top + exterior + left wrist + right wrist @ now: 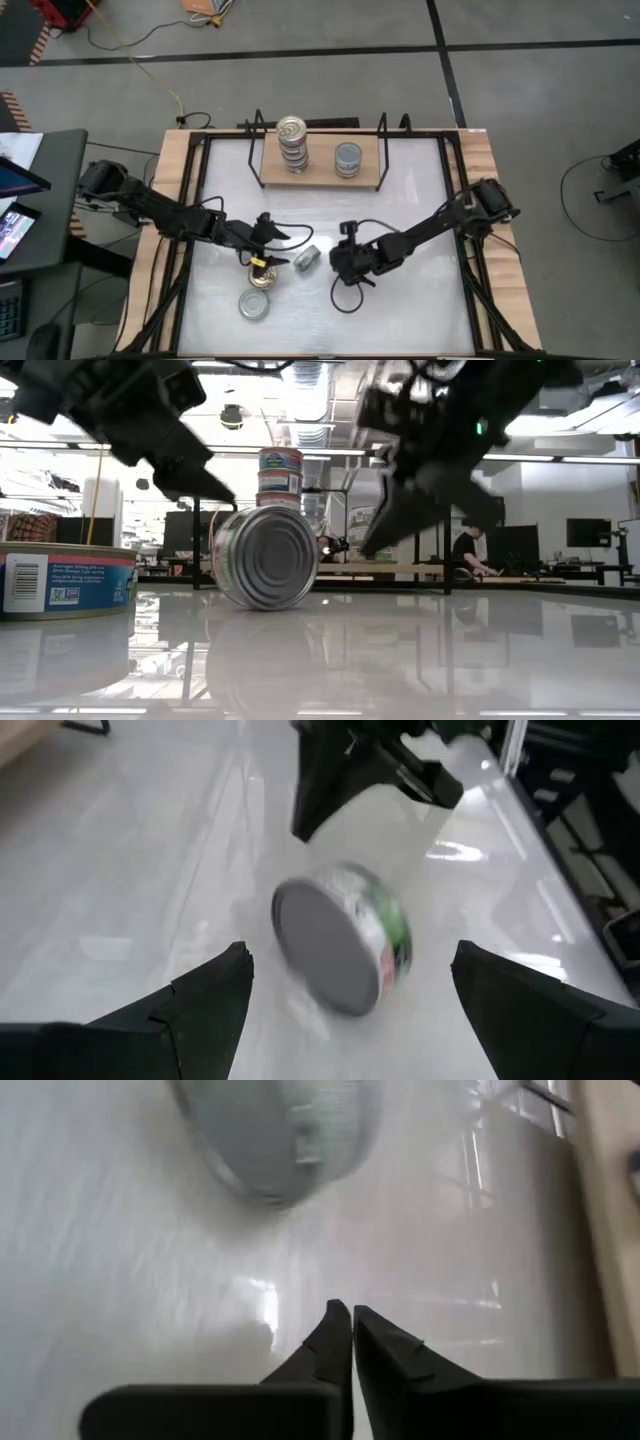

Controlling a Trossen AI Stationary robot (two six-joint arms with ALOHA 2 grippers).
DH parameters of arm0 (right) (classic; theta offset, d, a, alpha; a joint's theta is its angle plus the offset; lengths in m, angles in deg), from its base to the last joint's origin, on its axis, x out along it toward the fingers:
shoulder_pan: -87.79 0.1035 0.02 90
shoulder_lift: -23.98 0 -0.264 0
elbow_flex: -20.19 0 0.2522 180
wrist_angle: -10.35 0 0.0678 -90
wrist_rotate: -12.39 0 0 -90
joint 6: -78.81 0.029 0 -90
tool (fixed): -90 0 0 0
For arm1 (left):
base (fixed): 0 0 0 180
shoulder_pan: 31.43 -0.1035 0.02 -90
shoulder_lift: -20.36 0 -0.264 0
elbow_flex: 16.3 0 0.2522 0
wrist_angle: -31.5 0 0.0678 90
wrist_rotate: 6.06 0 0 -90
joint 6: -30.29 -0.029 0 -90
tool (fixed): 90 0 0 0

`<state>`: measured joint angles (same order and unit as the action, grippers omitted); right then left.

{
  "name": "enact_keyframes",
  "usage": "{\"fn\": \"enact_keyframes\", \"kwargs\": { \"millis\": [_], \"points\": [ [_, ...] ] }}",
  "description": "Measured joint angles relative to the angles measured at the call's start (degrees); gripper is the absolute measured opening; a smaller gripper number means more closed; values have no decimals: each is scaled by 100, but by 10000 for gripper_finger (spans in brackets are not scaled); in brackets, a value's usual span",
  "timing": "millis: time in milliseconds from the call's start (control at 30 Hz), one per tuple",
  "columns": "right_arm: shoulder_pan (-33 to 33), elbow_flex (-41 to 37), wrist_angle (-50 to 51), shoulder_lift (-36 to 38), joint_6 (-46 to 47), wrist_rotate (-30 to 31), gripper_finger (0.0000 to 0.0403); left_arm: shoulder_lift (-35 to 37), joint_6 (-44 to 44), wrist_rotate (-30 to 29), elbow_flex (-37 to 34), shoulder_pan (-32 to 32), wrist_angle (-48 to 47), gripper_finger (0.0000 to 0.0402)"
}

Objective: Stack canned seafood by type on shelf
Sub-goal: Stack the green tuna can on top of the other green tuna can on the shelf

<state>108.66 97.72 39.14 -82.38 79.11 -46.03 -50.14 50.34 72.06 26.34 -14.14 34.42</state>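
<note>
silver-topped tin [255, 304] lies flat low in the high view, nearest the front edge of the white bench [410, 310]. just above it a gold-topped tin [262, 276] sits under the left gripper [262, 243], jaws spread wide and empty. at centre a tin on its edge [306, 259] stands between the two arms; the right gripper [338, 262], jaws shut and empty, is just beside it. farthest, in the upper middle, the shelf [318, 177] carries a stack of several tins [292, 143] and a shorter stack of two silver-topped tins [347, 159]. three tins seem left to place.
</note>
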Motion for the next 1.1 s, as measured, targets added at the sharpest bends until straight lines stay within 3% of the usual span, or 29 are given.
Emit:
{"fn": "enact_keyframes", "kwargs": {
  "millis": [133, 267, 433, 567, 867, 1100],
  "points": [
    [-7, 4, 366, 439, 508, 12, 73, -160, 199, -62, 337, 65, -55, 330],
    [-21, 7, 448, 563, 741, 12, 125, -690, 370, -331, 818, 243, -326, 333],
    [-76, 7, 665, 572, 1113, 14, 203, -1488, 839, -929, 1732, 408, -1495, 334],
    [-25, 7, 1068, 582, 1423, 88, 240, -2041, 1198, -1108, 2426, 425, -2468, 335],
    [308, 7, 2301, 779, 2413, 741, 232, -2895, 837, -1202, 3125, 370, -3449, 323],
    [642, 9, 2571, 1073, 2712, 1062, 217, -2820, 352, -1380, 3150, 309, -3748, 267]
  ]
}}
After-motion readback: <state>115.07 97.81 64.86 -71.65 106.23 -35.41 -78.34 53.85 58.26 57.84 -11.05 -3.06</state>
